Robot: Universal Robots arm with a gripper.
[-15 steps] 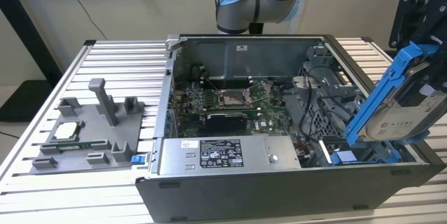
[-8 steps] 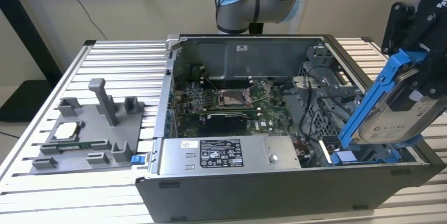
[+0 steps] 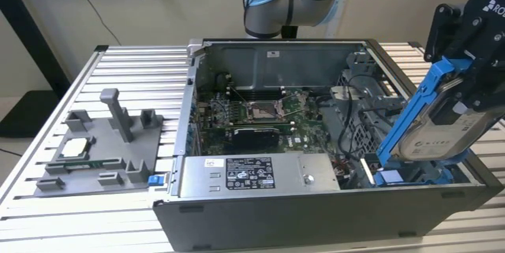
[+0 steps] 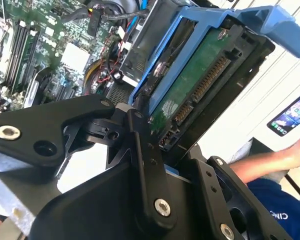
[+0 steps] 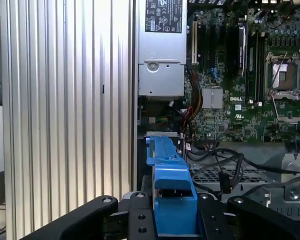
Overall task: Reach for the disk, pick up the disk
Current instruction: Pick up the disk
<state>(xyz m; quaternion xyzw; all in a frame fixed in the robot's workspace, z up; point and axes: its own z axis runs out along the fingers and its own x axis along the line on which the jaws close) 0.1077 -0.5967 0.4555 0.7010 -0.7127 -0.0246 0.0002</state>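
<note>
The disk (image 3: 448, 127) is a silver drive with a white label in a bright blue bracket (image 3: 412, 114). It hangs tilted above the open computer case (image 3: 316, 211), at the exterior view's right. My gripper (image 3: 464, 81) is shut on its upper end. In the second wrist view the disk (image 4: 197, 82) turns its green circuit-board side to the camera, and the black fingers (image 4: 142, 150) of the gripper (image 4: 160, 127) clamp its near end. The first wrist view looks along the blue bracket (image 5: 167, 172) edge-on, with the gripper (image 5: 172, 217) shut around it.
Inside the case lie the motherboard (image 3: 252, 114), a silver power supply (image 3: 248, 173) and a blue cage (image 3: 406, 176) below the disk. A grey fixture (image 3: 103, 146) holding a small chip stands on the slatted table (image 3: 126, 64). A person's arm (image 4: 270, 162) is beside the table.
</note>
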